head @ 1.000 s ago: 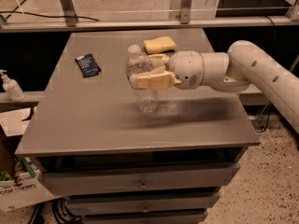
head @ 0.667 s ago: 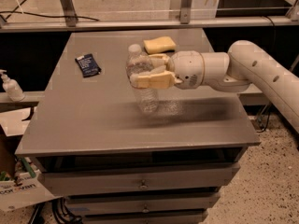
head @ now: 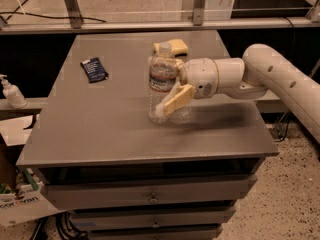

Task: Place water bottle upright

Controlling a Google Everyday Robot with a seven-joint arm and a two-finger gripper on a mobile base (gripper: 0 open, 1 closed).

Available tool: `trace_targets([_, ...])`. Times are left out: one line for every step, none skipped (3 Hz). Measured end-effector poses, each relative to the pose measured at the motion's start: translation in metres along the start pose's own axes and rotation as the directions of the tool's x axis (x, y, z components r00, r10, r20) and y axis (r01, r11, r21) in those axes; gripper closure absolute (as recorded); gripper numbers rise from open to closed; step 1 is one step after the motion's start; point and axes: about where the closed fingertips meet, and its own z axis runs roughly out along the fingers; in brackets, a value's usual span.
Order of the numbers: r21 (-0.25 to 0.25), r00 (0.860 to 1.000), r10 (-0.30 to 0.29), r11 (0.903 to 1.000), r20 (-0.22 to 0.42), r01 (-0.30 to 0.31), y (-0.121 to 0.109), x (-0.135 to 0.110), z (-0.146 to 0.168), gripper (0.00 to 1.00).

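The water bottle [head: 162,79] is clear and ribbed, with a white cap and a red, white and blue label band. It stands upright on the grey table [head: 100,119], right of the middle. My gripper [head: 170,91] reaches in from the right, around the bottle. Its near tan finger [head: 172,101] slants down and left across the bottle's lower part, splayed away from it. The far finger is partly hidden behind the bottle. The gripper looks open.
A yellow sponge [head: 176,46] lies just behind the bottle. A dark blue packet [head: 94,69] lies at the table's back left. A white pump dispenser [head: 11,91] stands on a low ledge left of the table. Drawers are below the tabletop.
The bottle was tilted in the shut gripper; now it stands upright on the table. The near finger has swung down and outward off the bottle.
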Motion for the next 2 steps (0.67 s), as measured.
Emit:
trace_targets([-0.004, 1.0, -0.001, 1.0, -0.02, 0.001, 0.0, 0.002, -0.005, 0.0])
trace_targets([0.008, 0.999, -0.008, 0.9999, -0.037, 0.008, 0.0, -0.001, -0.018, 0.0])
